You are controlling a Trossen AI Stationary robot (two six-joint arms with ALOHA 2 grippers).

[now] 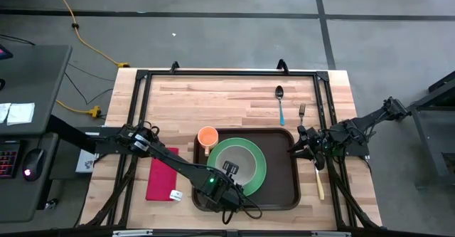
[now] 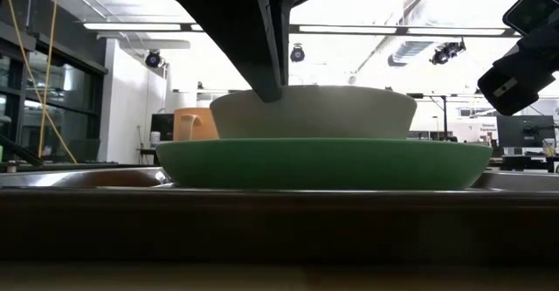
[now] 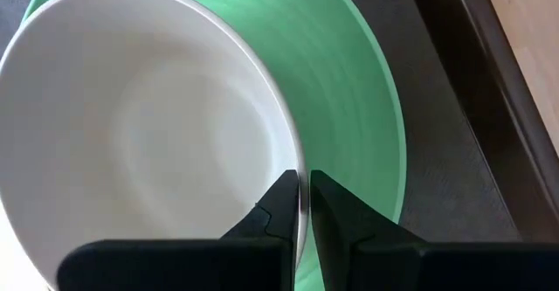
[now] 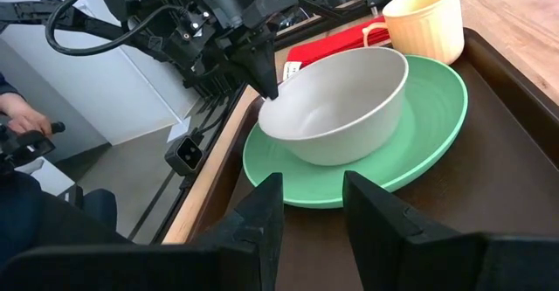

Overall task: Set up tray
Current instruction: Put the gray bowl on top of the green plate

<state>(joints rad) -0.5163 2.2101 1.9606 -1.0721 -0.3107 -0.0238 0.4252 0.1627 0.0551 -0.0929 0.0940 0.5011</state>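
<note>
High view shows the tray [image 1: 281,194] lying on the wooden worktop [image 1: 234,95] toward its near edge, with the green plate [image 1: 257,164] seated in it and a white bowl [image 1: 238,171] resting on the plate. The left end effector [image 1: 229,169] is down at the bowl's near rim; the left wrist view has its fingers [image 3: 281,205] straddling that rim [image 3: 300,186], one inside and one outside, with a narrow gap showing, so it reads as barely parted around the rim, and whether it is pinching or letting go I cannot tell. The right end effector [image 1: 307,144] waits over the tray's right edge, fingers apart and holding nothing. An orange cup [image 1: 207,137] stands at the tray's left rim, a red napkin [image 1: 162,173] lies left of it, and a spoon [image 1: 280,102], a fork [image 1: 301,111] and a pale-handled utensil [image 1: 319,183] lie to the right, off the tray. By my reading the step in hand is placing the bowl on the plate. Next calls for the left fingers to open clear of the rim and lift straight up without dragging the bowl, then attention to the cutlery.
</note>
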